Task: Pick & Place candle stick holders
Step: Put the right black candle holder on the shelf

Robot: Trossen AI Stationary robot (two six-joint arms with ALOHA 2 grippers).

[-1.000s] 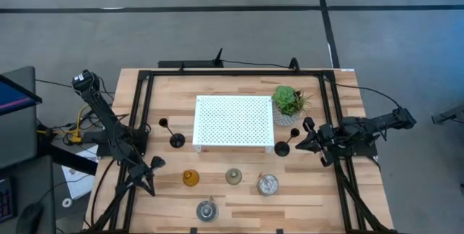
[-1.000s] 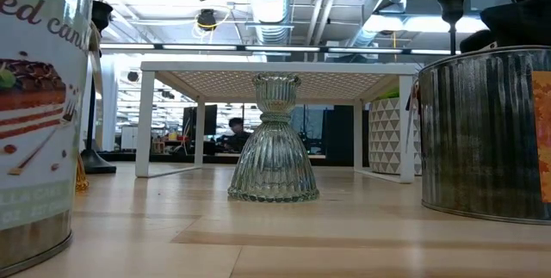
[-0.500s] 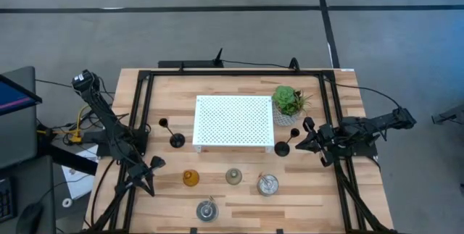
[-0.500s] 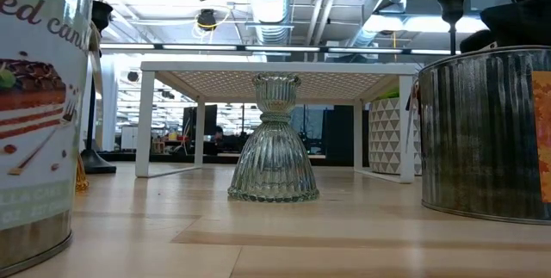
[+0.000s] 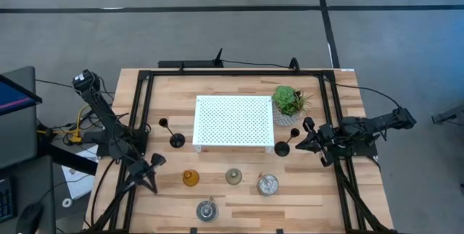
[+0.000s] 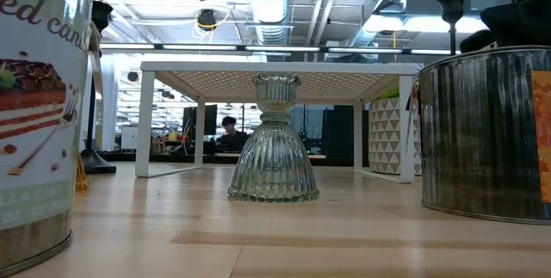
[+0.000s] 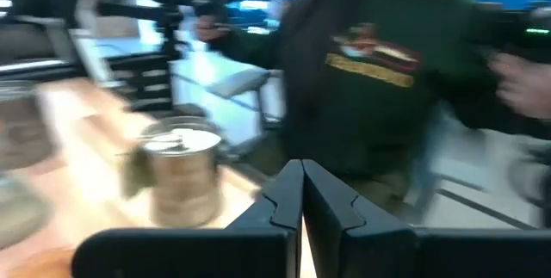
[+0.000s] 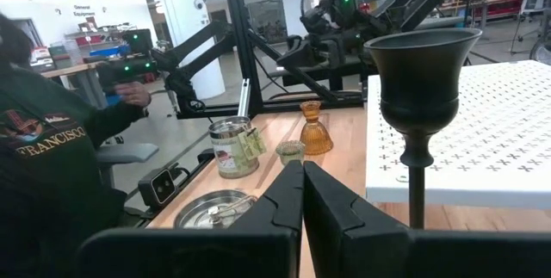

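On a pale wooden desk (image 5: 239,194) in an open workshop, four candle stick holders are standing around a white perforated tray (image 5: 233,120): ribbed glass (image 6: 275,140), amber, black. Left gripper (image 5: 154,163) and right gripper (image 5: 302,137) are hovering, jaws closed, empty.

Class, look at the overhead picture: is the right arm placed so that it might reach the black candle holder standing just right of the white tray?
Probably yes. The right gripper, shut, sits just right of that black candle holder with bare table between them. The white tray and the potted plant stand close, so it must open and approach carefully.
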